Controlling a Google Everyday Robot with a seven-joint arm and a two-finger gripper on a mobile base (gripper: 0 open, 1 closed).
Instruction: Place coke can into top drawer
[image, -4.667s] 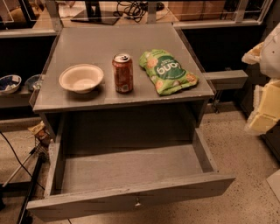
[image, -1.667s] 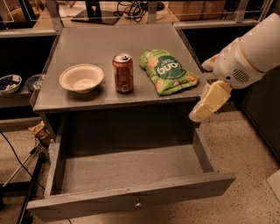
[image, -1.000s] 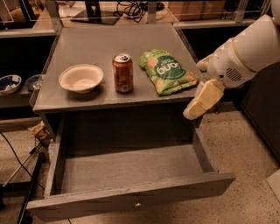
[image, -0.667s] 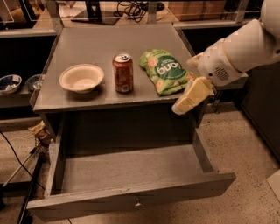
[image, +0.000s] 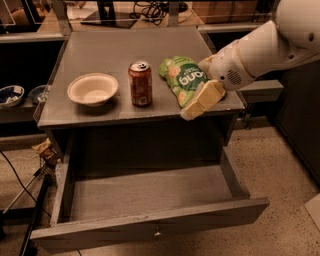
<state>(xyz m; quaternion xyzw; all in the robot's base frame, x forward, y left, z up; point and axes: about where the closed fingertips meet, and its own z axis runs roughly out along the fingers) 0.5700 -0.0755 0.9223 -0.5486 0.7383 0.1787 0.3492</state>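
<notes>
The gripper (image: 192, 110), open or shut I cannot tell, is hanging by the green bag (image: 181, 77), likely reaching for the coke can (image: 140, 83) for the top drawer (image: 150, 227).

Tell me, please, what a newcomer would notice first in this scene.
The big white arm at the right stands out, its gripper at the table's front edge by the green bag. Next come the red can, upright between bag and bowl, and the drawer pulled wide open below.
</notes>
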